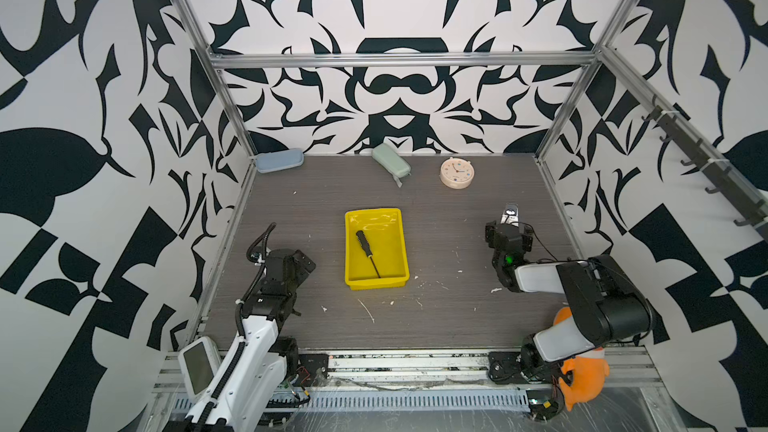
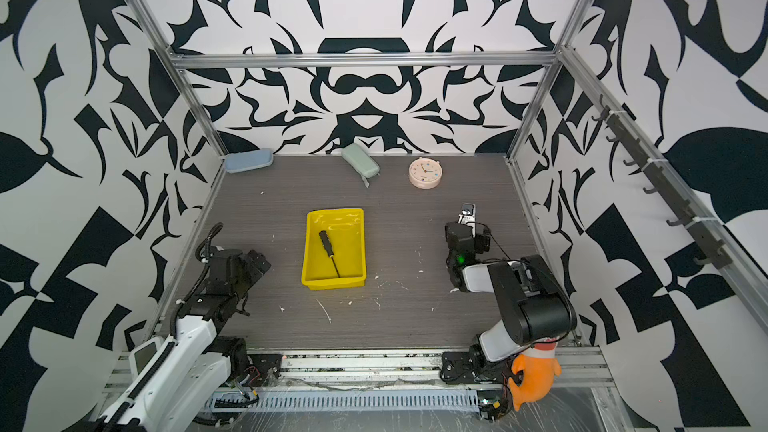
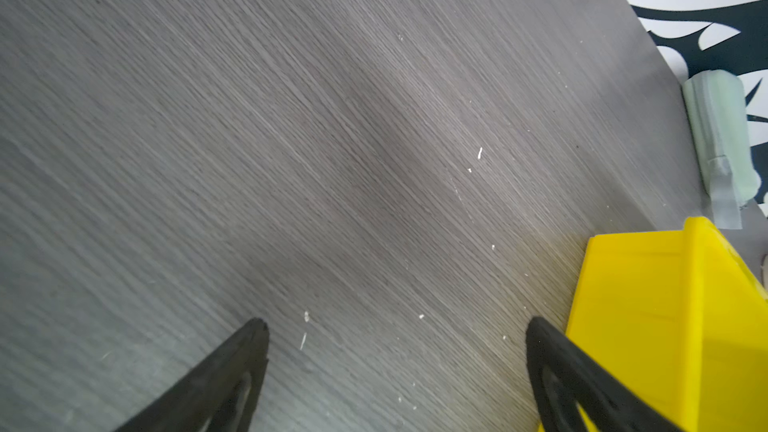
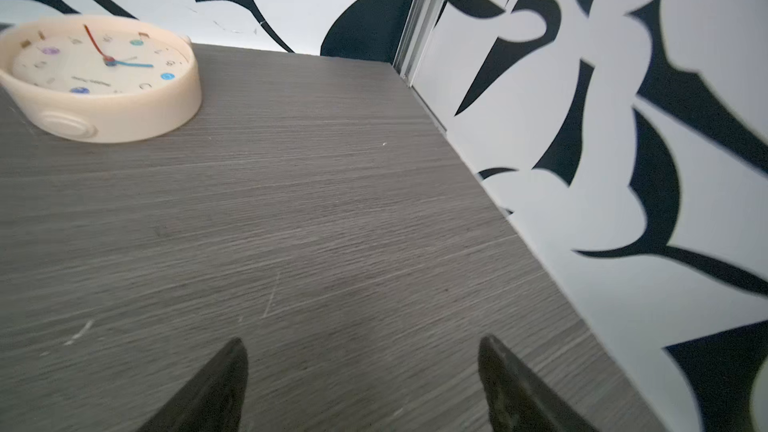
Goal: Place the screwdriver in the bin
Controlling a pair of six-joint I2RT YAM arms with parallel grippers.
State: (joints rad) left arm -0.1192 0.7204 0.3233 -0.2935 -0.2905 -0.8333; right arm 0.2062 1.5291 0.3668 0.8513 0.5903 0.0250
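Screwdriver [image 1: 367,252] in bin [image 1: 376,283], roughly btw both jaws.

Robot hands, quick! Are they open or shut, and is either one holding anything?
Left gripper: open, holding nothing.
Right gripper: open, holding nothing.

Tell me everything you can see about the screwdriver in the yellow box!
The screwdriver is small and slim. It has a thick black handle that looks like plastic and a thin dark shaft that looks like metal. It lies flat and slanted on the floor of the yellow bin, and it is shorter than the bin. Its handle is toward the far end and its tip is close to the near wall. Only the bin touches it. Any marks on the handle are too small to make out.
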